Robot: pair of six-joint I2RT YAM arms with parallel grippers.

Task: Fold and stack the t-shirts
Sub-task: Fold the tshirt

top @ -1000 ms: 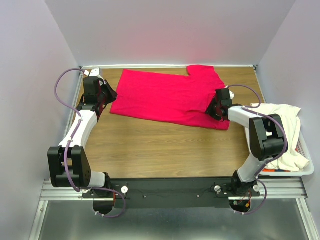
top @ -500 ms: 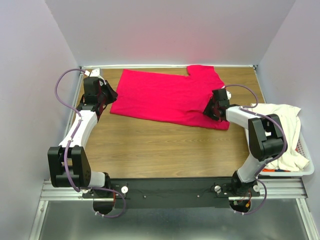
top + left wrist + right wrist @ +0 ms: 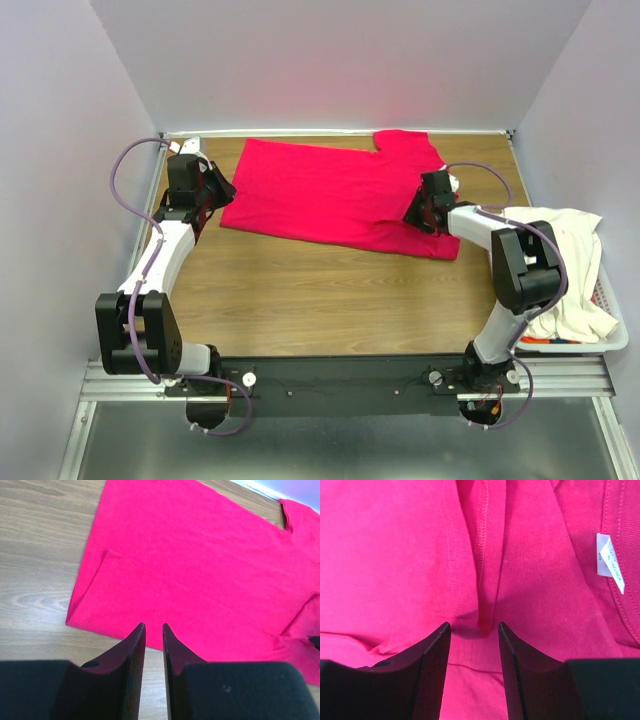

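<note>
Red shirt: it lies spread along the far edge of the tabletop, hem toward the left edge, collar and sleeves toward the right. It is mostly flat. A stitched fold rucks up near the right sleeve, and a white label shows beside it.

Cream shirt: it is draped in a heap over the basket at the right edge, not laid out.

Right gripper: it hangs low over the red cloth by the sleeve. The jaws stand moderately wide, straddle the near end of that fold, and hold nothing.

Left gripper: it sits just off the shirt's hem near the far-left corner. The jaws are narrowed to a thin slit with nothing between them.

Assessment: the near side of the red shirt is already folded over lengthwise, you appear to be working on the folded-in sleeve, and nothing is stacked.

Next move: you likely need to lower the right jaws and close them on a single layer at the sleeve. You would need to widen the left jaws before they can take the hem. Lift both sides together, or the cloth may drag and bunch.
</note>
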